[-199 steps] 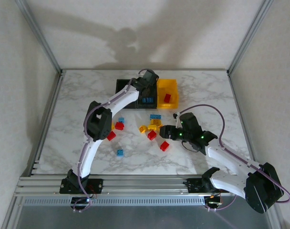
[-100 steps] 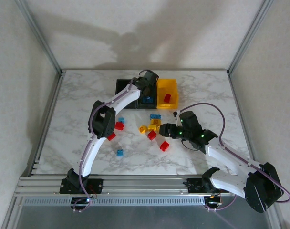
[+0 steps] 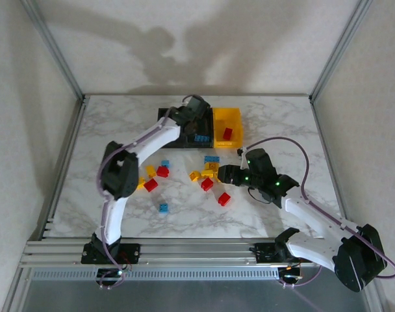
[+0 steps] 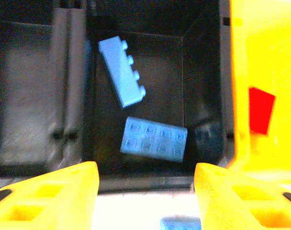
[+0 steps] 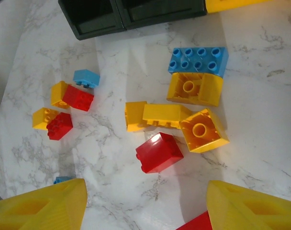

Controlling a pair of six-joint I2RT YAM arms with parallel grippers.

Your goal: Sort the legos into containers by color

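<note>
Two blue legos [image 4: 154, 138] in black bin [image 4: 201, 81]

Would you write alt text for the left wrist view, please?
Two blue studded plastic bricks lie inside a black plastic bin, above the open left gripper. A red brick sits in the adjoining yellow plastic bin.

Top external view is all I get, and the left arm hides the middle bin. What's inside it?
Observer: Two pieces lie in that black bin: a flat blue lego with its studs up, and a longer blue lego tipped on its side.
Operator: Is the left tool holding anything?
Observer: No. The left tool hangs open and empty over the bin.
Operator: What is the right tool pointed at?
Observer: A red lego lies on the marble just ahead of the gap in the open right tool.
</note>
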